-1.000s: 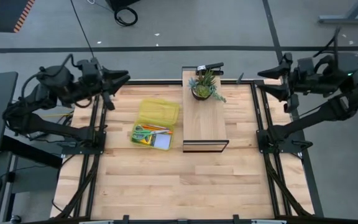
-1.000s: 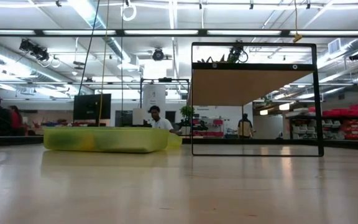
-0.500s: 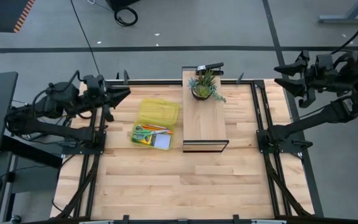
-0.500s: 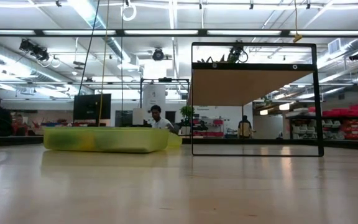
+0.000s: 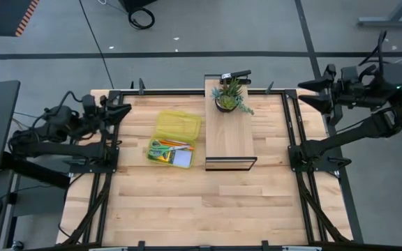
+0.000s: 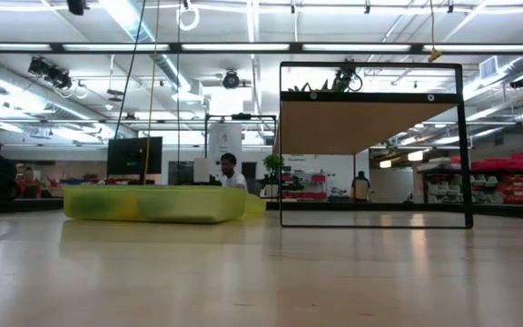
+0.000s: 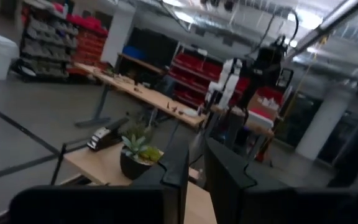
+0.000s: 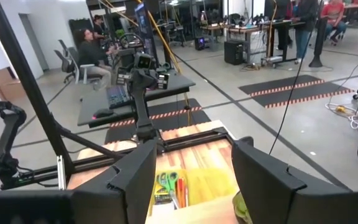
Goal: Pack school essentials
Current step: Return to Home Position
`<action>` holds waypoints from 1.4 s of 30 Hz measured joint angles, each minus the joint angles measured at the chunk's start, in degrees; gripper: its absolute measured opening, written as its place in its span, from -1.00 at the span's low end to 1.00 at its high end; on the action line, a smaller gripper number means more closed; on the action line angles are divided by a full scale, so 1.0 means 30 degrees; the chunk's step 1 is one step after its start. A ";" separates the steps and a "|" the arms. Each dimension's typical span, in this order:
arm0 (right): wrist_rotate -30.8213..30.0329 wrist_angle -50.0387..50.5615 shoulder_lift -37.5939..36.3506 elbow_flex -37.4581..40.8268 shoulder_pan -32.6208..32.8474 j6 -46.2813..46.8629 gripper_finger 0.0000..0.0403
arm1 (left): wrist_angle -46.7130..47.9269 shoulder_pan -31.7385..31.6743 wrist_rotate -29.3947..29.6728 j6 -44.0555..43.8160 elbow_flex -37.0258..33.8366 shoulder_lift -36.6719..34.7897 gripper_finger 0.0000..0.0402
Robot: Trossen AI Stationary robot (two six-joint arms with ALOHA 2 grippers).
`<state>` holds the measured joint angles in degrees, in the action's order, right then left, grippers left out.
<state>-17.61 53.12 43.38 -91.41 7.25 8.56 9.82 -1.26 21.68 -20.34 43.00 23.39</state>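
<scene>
1. Your left claw (image 5: 123, 109) sits at the far-left edge of the table (image 5: 187, 202), over the frame rail (image 5: 107, 139). Its fingers (image 7: 176, 168) are drawn almost together with only a thin slit between them, and they pinch nothing.
2. Your right claw (image 5: 311, 94) hangs just beyond the table's far-right corner, clear of everything. Its fingers (image 8: 135, 177) are spread wide and empty.
3. The translucent yellow case (image 5: 178, 125) lies open on the table, left of centre, with its lid folded back toward the far side.
4. All the school things you can see are inside the case tray.
   - The green-handled scissors (image 5: 160, 146) lie along the far-left part.
   - The orange pencils (image 5: 178, 144) lie just right of the scissors.
   - The yellow-green crayon box (image 5: 158, 157) is in the near-left corner.
   - The light blue sticky-note pad (image 5: 183, 160) is in the near-right corner.
5. The wooden riser (image 5: 229, 139) stands just right of the case, and the 2 do not touch. The potted plant (image 5: 230, 97) sits on the riser's far end.
6. In the low view the case wall shows the contents only as a blur.
</scene>
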 joint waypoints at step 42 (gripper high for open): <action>-0.0342 -0.4927 -0.7100 1.1910 0.0000 0.5856 0.07 | -0.3087 -0.0021 0.1540 -0.1464 -0.8806 -0.7721 -0.79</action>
<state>-18.63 38.34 22.07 -55.68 7.25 26.13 0.56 -1.32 26.30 -24.73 16.58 0.23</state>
